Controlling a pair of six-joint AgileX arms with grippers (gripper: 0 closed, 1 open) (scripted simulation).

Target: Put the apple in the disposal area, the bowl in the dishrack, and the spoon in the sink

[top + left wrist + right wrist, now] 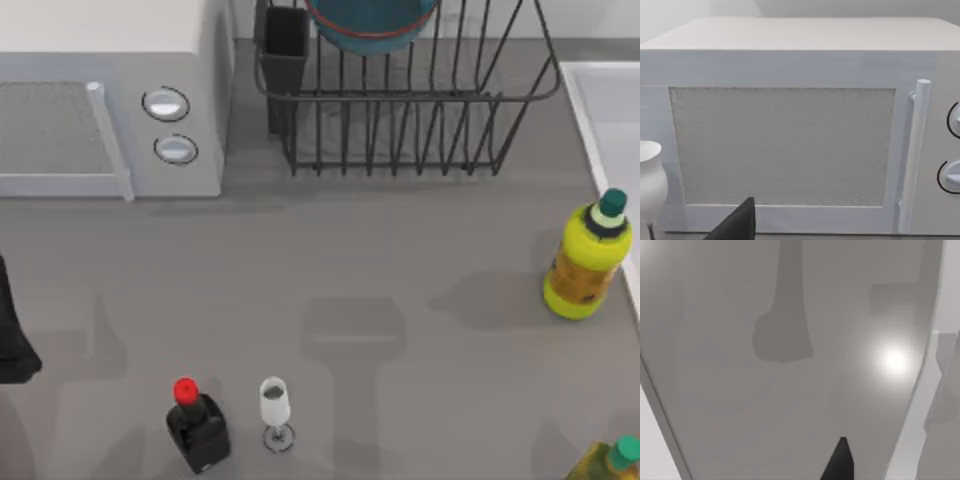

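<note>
Landmark: white microwave-like box [110,95] at the table's [400,260] far left corner. Just right of it, black wire dishrack [405,100], with the blue bowl [372,22] standing inside. Further right, at the table's edge, pale sink [612,110]. Near that, yellow bottle [588,258] upright. In front of the box, black red-capped bottle [197,425] beside a clear wine glass [275,410]. Left arm [12,330] parked at the left edge, facing the box; grip state impossible to tell for either gripper.

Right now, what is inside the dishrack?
The dishrack holds the blue bowl with its reddish rim, at the top view's upper edge, so only its lower part shows. A dark utensil cup sits at one corner; its contents are hidden.
</note>
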